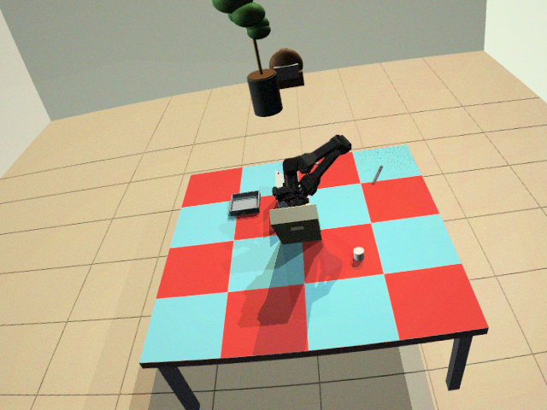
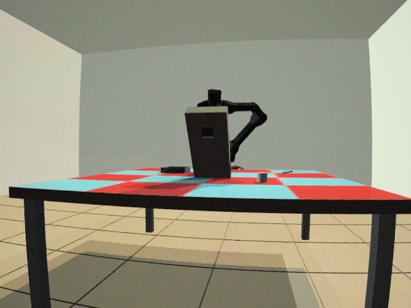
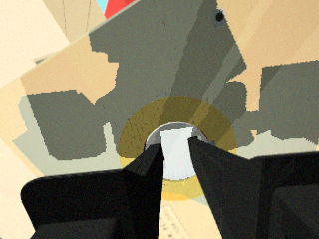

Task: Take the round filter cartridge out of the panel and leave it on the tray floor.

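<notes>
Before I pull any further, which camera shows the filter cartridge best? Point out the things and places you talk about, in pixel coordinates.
The wrist view: it looks onto the round cartridge's face [image 3: 177,154], between the gripper's [image 3: 175,144] fingers, inside the yellow ring [image 3: 132,129]. The top and exterior views show only the back of the panel [image 1: 293,216] [image 2: 210,155], so the cartridge's face is hidden there.

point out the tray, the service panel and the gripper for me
tray [image 1: 230,207] [image 2: 174,170]: top view, left rim; exterior view, near wall
service panel [image 1: 293,213] [image 2: 212,155] [image 3: 150,55]: top view, top edge; exterior view, back; wrist view, face
gripper [image 3: 174,144]: wrist view, between the fingertips
</notes>
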Robot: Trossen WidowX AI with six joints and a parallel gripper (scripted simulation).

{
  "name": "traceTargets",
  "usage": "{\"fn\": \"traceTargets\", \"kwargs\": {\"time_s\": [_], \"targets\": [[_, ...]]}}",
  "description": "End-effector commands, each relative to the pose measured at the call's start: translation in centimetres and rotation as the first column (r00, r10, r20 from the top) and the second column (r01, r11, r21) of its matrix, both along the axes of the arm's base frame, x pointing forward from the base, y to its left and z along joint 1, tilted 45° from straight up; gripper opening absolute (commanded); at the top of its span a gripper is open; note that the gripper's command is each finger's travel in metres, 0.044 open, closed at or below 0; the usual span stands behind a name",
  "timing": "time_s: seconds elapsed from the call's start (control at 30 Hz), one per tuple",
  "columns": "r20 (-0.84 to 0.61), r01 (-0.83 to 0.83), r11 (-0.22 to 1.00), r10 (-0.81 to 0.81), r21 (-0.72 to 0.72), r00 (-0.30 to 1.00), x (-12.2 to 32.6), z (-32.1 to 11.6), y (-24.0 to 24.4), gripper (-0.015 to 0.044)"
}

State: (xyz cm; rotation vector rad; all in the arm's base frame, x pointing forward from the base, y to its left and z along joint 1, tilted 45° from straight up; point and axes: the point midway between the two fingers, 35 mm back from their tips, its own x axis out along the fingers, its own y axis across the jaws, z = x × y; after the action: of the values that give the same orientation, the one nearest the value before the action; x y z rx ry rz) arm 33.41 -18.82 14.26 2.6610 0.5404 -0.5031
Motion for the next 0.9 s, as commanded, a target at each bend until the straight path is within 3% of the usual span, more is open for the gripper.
{"fn": "traceTargets", "kwargs": {"time_s": [0.0,0.43,0.87], "targets": [[-0.007,-0.004,1.000,0.004,-0.007,1.000,-0.4,0.3,-0.3,0.0000],[-0.002,-0.011,1.000,0.011,-0.020,1.000,-5.9,2.8,-2.1,0.0000],[-0.001,-0.011,1.000,0.011,-0.020,1.000,-7.1,1.5,-0.7,0.0000]]}}
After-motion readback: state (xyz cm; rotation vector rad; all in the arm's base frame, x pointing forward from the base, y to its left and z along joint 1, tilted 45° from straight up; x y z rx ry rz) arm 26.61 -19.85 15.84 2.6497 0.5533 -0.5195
